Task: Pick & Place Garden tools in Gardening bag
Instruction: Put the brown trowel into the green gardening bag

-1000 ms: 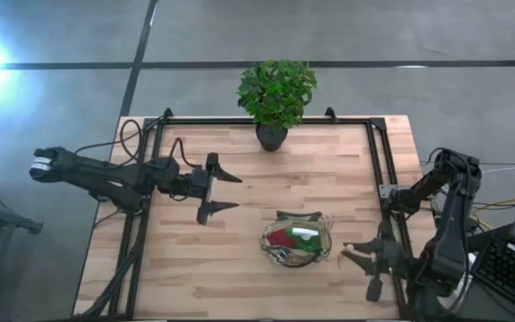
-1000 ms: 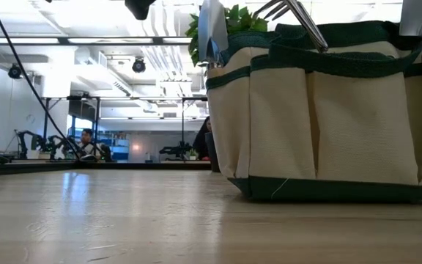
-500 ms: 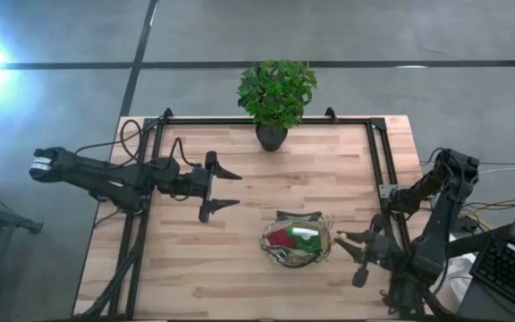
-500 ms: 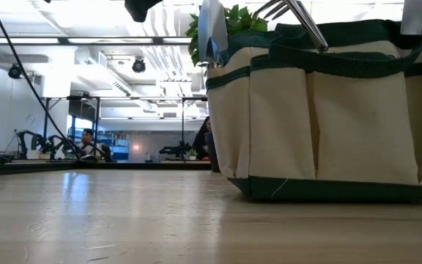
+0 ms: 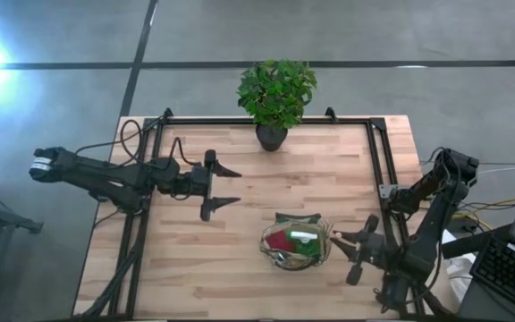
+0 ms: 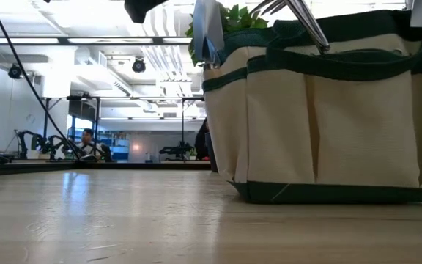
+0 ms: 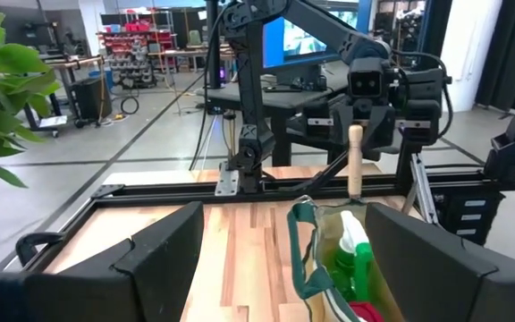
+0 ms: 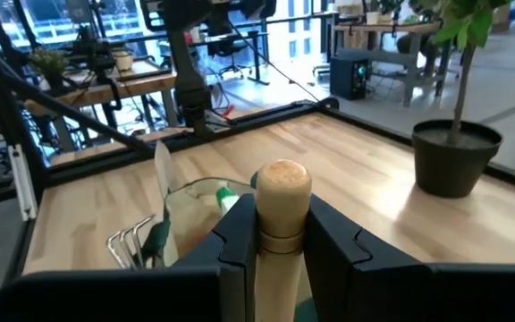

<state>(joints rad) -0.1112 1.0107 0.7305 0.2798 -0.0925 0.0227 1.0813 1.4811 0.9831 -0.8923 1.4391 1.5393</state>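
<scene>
The gardening bag [image 5: 295, 243], round and tan with a dark green rim, stands on the table's near right part. It holds a green spray bottle [image 7: 351, 252], a red piece [image 5: 280, 239], a fork [image 8: 128, 241] and a trowel blade [image 6: 209, 29]. A wooden-handled tool [image 7: 356, 161] stands upright at the bag's right side. My right gripper [image 5: 336, 243] is at that side, shut on the handle. My left gripper [image 5: 226, 188] hangs open and empty left of the bag, above the table's middle. My right gripper pinches the light wooden handle [image 8: 282, 192] between its two fingers [image 8: 238, 241], just below the rounded top end. The fingers come level from the table's right side and lie across the handle. The tool stands upright, its lower part hidden inside the bag.
A leafy plant in a dark pot [image 5: 275, 94] stands at the table's far edge, middle. A black frame rail [image 5: 378, 170] runs along the right side. Bare wood [image 5: 240, 268] lies left of and in front of the bag.
My right gripper has gone a little lower and toward the table's far side, at the bag's right side, and still has the wooden handle between its fingers. In the low view the bag has shifted a little. My left arm has kept still.
</scene>
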